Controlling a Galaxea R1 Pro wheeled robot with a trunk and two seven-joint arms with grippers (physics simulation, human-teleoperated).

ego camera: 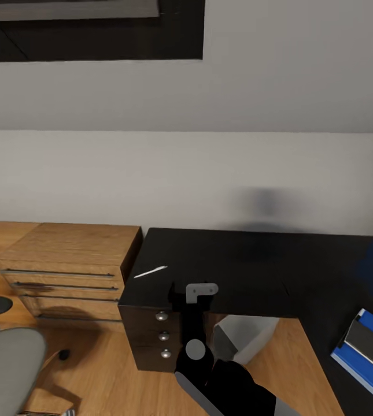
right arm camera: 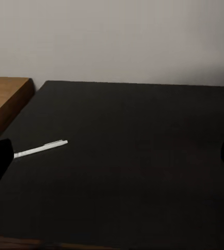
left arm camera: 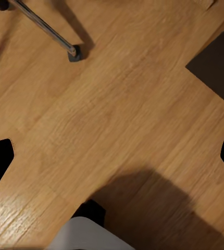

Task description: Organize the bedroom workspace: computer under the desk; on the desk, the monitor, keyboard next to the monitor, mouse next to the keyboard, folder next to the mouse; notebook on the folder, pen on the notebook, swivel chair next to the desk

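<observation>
The white pen (ego camera: 150,271) lies on the desk (ego camera: 255,266), near the left end of its glossy black top; the right wrist view has the pen (right arm camera: 40,149) too. My right gripper (ego camera: 195,294) hovers at the desk's front edge, a little right of the pen. It is open (right arm camera: 112,159), with nothing between its fingers. Under the desk stands the light grey computer (ego camera: 243,336). At the bottom left is the swivel chair's grey seat (ego camera: 7,361). My left gripper (left arm camera: 112,156) is open over the wood floor, near a chrome leg and caster of the chair (left arm camera: 73,52).
A low light-wood chest of drawers (ego camera: 70,266) stands against the desk's left end. Dark drawers with silver knobs (ego camera: 163,335) sit under that end. Flat blue items (ego camera: 365,352) lie on the desk's right wing. A white wall runs behind.
</observation>
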